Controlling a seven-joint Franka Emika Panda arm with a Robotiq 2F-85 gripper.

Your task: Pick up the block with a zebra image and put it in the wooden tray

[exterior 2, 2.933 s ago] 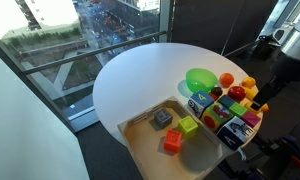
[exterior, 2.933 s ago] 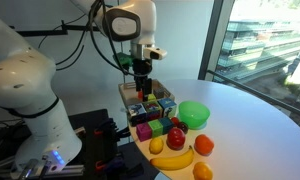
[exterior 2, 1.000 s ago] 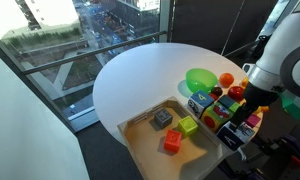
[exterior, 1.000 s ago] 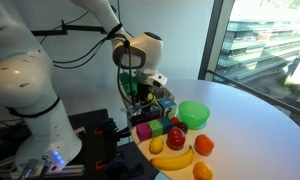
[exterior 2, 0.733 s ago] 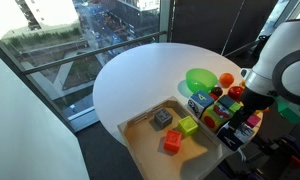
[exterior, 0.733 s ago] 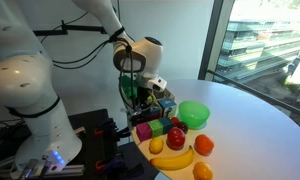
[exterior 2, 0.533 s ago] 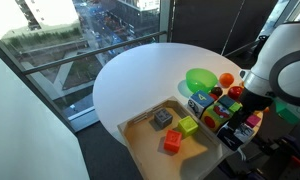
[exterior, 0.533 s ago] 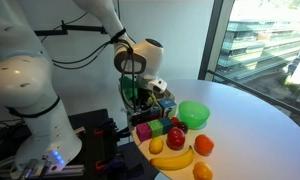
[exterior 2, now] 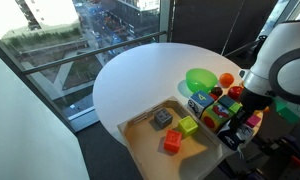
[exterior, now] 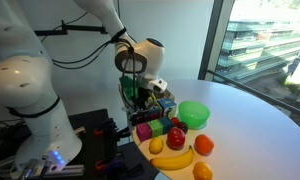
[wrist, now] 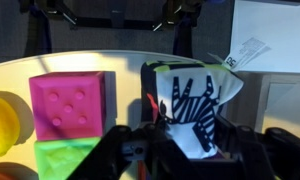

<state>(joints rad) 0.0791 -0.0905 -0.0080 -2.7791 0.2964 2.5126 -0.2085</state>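
Observation:
The zebra block [wrist: 195, 100], white with black stripes, stands upright in the middle of the wrist view. My gripper [wrist: 193, 136] is down over it, a dark finger [wrist: 233, 140] pressed against each side, so it is shut on the block. In both exterior views the gripper [exterior: 140, 98] [exterior 2: 236, 114] is low among the cluster of cubes at the table's edge, and the zebra block shows in part under it in the second. The wooden tray [exterior 2: 138, 128] lies beside the cluster, with red [exterior 2: 173, 142], grey [exterior 2: 163, 118] and green [exterior 2: 188, 126] blocks inside.
A pink dotted cube [wrist: 67, 102] and a green cube [wrist: 65, 158] sit close beside the zebra block. A green bowl [exterior: 194, 114] [exterior 2: 201, 79], a banana [exterior: 172, 159] and round fruit [exterior: 204, 146] crowd the same corner. The white round table [exterior 2: 140, 80] stretches away bare.
The arm has come down from above the cubes onto the zebra block. Over the last second it barely moves while the fingers close in on the block.

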